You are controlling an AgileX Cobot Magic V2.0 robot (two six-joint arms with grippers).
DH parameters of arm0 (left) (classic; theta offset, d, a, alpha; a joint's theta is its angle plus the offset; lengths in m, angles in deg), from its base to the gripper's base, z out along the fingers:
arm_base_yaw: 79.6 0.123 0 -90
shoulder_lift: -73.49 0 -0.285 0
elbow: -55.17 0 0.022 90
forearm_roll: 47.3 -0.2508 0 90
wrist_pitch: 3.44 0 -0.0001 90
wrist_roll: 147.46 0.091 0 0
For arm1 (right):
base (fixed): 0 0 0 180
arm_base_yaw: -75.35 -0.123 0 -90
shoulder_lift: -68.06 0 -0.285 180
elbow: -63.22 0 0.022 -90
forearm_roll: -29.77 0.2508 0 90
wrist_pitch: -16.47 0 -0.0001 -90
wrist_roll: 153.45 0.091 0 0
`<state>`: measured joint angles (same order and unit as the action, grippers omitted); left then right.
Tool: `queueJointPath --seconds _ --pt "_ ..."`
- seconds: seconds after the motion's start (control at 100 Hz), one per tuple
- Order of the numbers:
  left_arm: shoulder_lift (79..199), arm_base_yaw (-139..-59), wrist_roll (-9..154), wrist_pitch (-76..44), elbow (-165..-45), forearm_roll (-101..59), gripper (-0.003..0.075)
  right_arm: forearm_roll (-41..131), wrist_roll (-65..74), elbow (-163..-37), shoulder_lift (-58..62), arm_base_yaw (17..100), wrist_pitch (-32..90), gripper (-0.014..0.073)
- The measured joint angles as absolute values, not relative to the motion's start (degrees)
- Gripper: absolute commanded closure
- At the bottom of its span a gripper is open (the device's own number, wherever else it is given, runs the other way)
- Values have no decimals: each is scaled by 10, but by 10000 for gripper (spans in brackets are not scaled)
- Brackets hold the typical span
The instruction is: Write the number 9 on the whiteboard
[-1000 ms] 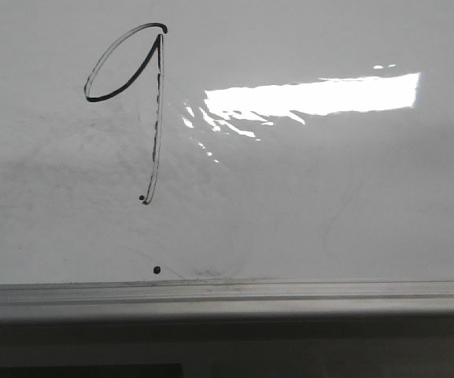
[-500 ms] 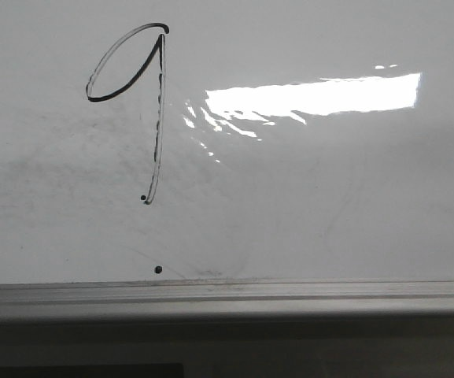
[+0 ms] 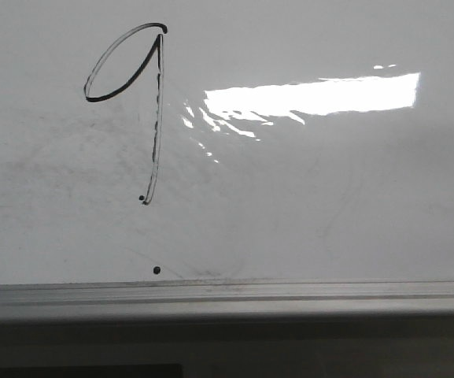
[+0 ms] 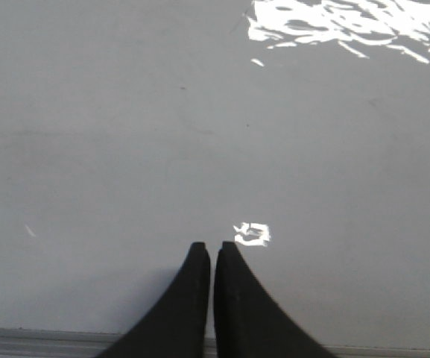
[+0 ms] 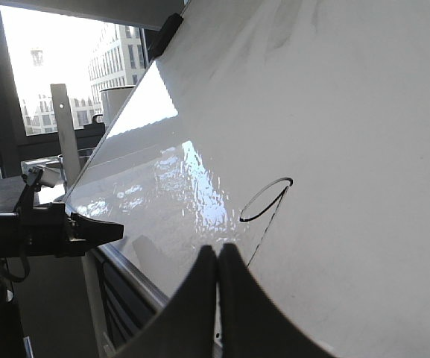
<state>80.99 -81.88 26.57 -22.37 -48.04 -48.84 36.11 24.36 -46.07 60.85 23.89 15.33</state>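
Observation:
The number 9 (image 3: 156, 126) is drawn in thin black marker on the upper left of the whiteboard (image 3: 329, 197), with a slanted loop and a long stem. No gripper shows in the front view. My left gripper (image 4: 212, 245) is shut, nothing visible between its fingers, and points at a bare stretch of the whiteboard (image 4: 200, 134) just above its edge strip (image 4: 36, 339). My right gripper (image 5: 217, 249) is also shut with nothing visible in it. It is near the board's lower edge, with the 9 (image 5: 267, 222) just beyond its tips.
A grey metal edge strip (image 3: 289, 293) runs along the board's bottom. Bright glare (image 3: 313, 96) lies right of the 9. Two small black dots (image 3: 156, 270) (image 3: 142, 198) sit near and below the stem. A black arm part (image 5: 88, 230) and windows show off the board's edge.

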Motion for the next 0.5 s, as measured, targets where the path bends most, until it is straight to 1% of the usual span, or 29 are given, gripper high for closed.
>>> queueJointPath --seconds 0.41,0.5 --pt "810 -819 268 -224 -480 -488 741 358 244 -461 608 239 153 657" --pt "810 -819 268 -224 -480 -488 741 307 244 -446 608 240 134 657"
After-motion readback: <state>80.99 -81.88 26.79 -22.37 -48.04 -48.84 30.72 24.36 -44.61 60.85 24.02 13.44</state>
